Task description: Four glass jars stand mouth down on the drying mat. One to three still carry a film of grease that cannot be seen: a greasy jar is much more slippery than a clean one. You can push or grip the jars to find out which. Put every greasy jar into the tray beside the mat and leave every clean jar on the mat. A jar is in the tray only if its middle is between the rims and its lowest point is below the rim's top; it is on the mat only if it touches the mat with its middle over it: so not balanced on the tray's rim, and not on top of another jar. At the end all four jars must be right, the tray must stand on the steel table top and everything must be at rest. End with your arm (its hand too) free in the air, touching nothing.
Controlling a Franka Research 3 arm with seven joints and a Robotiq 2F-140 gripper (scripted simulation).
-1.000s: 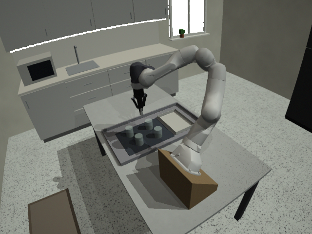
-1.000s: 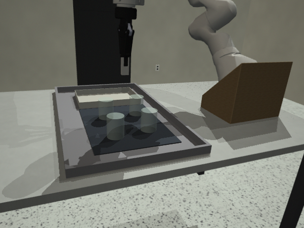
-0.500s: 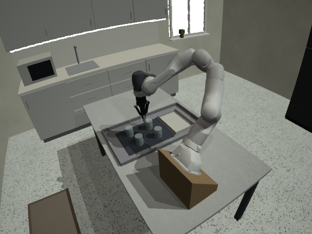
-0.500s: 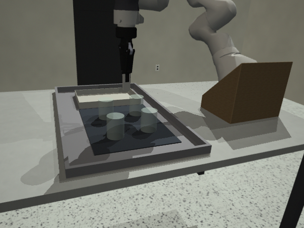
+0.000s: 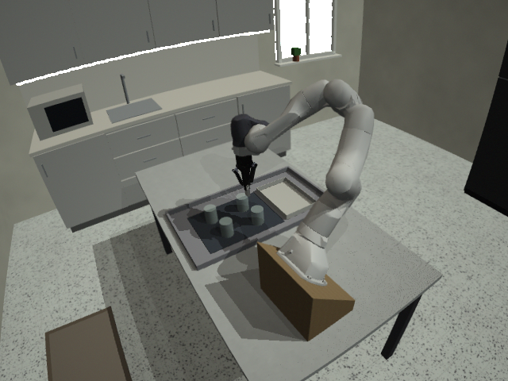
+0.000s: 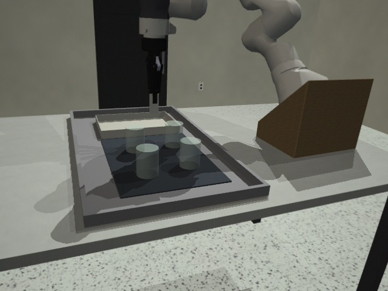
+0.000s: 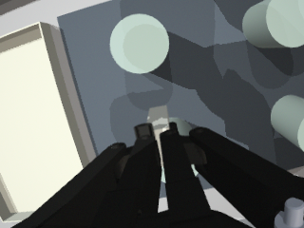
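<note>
Zero of four jars in the tray, by the top view; all upright on the mat (image 5: 213,246) (image 6: 125,188) (image 7: 95,57), spaced well apart. Far left, the left jar (image 5: 210,214) (image 6: 147,161) (image 7: 289,121), close to the mat's edge; next, the front jar (image 5: 225,227) (image 6: 190,153) (image 7: 286,24), with open mat around. Then the back jar (image 5: 242,202) (image 6: 134,139) (image 7: 180,126), under or just beside the tips of the gripper (image 5: 247,190) (image 6: 153,108) (image 7: 161,121), closed on nothing; contact impossible to tell. Further right, the right jar (image 5: 257,215) (image 6: 173,134) (image 7: 139,44), near the tray's side. Rightmost, the tray (image 5: 286,198) (image 6: 131,134) (image 7: 33,119), bare inside, with room for several jars.

Grease unreadable by eye; apparently still to sort, probably by a gentle push on the back jar first. Care needed at the raised surround (image 5: 180,241) (image 6: 175,203) behind that jar, and at the tray's low rim when carrying over. Between jars, room enough for a narrow closed hand, likely tighter with fingers spread.

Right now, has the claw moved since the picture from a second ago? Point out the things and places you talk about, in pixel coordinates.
Yes, downward: in the exterior view, the claw (image 5: 247,191) (image 6: 153,111) (image 7: 161,121) now has its tips farther below the wall outlet (image 6: 200,86).
</note>
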